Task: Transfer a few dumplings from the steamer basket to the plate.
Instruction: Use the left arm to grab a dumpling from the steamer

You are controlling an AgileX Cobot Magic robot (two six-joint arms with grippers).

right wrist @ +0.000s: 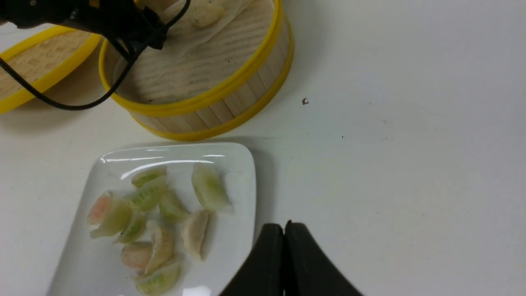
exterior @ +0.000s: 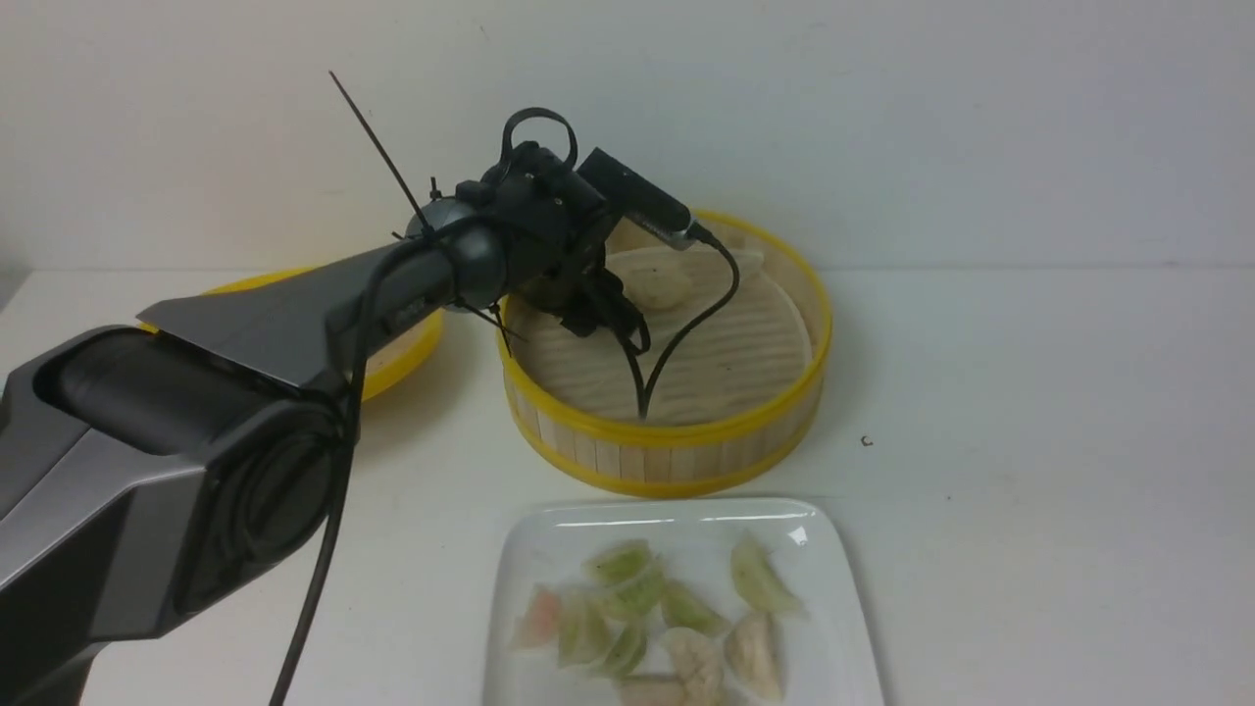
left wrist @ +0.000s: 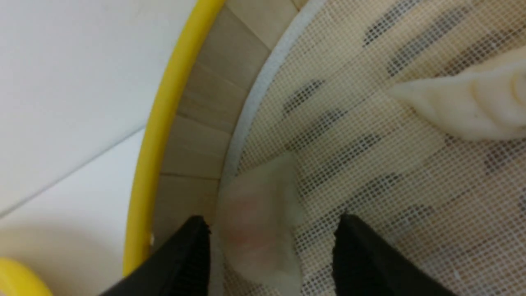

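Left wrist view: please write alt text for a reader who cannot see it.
Two open black fingers stand on either side of a pale pinkish dumpling, which lies on the mesh liner against the steamer basket wall. A cream-white pleated dumpling lies farther off on the liner.

A white table [exterior: 1029, 392] carries the steamer basket [exterior: 677, 461], a yellow-rimmed lid [exterior: 404, 355] and the plate [exterior: 686, 520].
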